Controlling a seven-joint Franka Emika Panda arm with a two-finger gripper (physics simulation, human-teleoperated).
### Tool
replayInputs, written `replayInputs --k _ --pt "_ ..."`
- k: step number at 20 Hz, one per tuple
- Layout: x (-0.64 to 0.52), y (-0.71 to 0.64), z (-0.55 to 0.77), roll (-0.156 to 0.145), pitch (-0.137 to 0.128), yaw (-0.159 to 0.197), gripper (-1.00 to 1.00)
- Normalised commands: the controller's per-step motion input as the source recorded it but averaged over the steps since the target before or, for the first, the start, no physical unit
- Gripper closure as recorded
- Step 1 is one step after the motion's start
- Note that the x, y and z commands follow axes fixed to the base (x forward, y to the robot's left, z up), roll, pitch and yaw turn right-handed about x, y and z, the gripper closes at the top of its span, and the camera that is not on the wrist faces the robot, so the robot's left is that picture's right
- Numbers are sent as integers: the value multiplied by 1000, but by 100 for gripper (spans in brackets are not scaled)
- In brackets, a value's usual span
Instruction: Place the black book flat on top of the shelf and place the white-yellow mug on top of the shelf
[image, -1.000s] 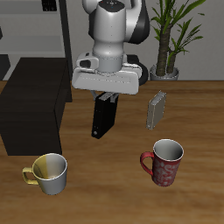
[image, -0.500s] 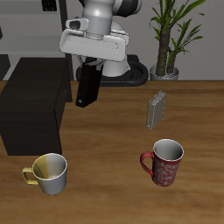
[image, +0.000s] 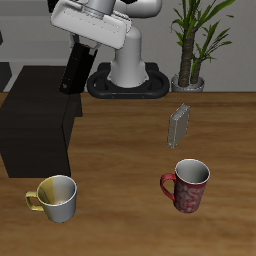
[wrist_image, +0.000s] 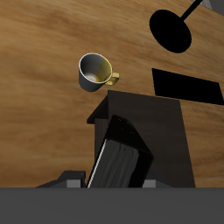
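The black book (image: 75, 68) hangs tilted in the air above the shelf's inner edge, with my gripper (image: 84, 44) shut on its upper end. The wrist view shows the same black book (wrist_image: 116, 160) between my fingers, seen from above, with the shelf (wrist_image: 149, 127) below it. The shelf (image: 38, 120) is a low black cabinet with a flat top at the table's side. The white-yellow mug (image: 57, 198) stands upright on the table in front of the shelf, near the front edge. That white-yellow mug (wrist_image: 94, 72) also appears in the wrist view beyond the shelf's corner.
A red patterned mug (image: 187, 186) stands near the front edge, away from the shelf. A grey ribbed block (image: 179, 125) stands upright mid-table. A potted plant (image: 192, 45) is at the back beside the robot base (image: 128, 82).
My gripper has carried the black book up and sideways from mid-table toward the shelf, tilting it as it went. Mugs and grey block have not moved.
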Motion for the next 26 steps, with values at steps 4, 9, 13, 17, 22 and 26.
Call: replayInputs --k 4,9,13,17,22,26 --pt "-339 -342 601 -150 -72 24 100" --pt "-97 -216 232 -118 -32 39 100" --pt "181 -209 -134 -191 43 25 100" --pt "336 28 -488 -174 82 44 100" --pt "230 48 -415 -198 47 24 100" --pt "232 -237 -233 -139 67 -51 100"
